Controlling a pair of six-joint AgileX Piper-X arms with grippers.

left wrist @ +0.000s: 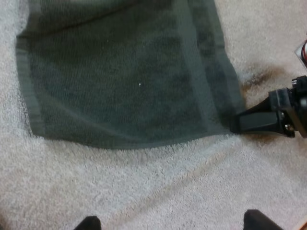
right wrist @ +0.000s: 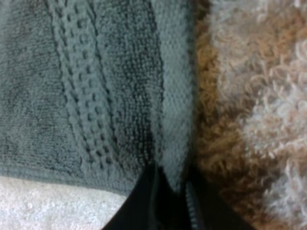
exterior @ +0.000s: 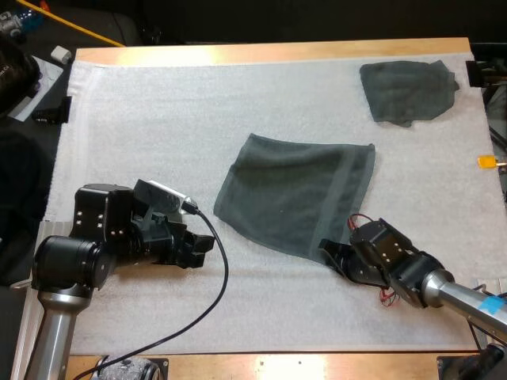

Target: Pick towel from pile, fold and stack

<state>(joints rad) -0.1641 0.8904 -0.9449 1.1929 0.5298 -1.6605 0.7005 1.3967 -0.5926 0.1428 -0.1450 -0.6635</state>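
Note:
A dark grey-green towel (exterior: 295, 196) lies spread flat in the middle of the mat. My right gripper (exterior: 329, 255) is at its near right corner, shut on the hem (right wrist: 173, 158), which runs up from between the black fingertips (right wrist: 144, 201). In the left wrist view the same towel (left wrist: 124, 81) lies ahead, with the right gripper (left wrist: 247, 122) at its corner. My left gripper (exterior: 206, 247) rests low over the mat just left of the towel, open, its fingertips (left wrist: 88, 223) wide apart with nothing between them. A second towel (exterior: 408, 91) lies crumpled at the far right.
The white mat (exterior: 158, 119) covers the table, with bare space left of and behind the spread towel. A wooden edge (exterior: 269, 52) runs along the far side. Dark equipment (exterior: 16, 71) stands beyond the mat's far left corner.

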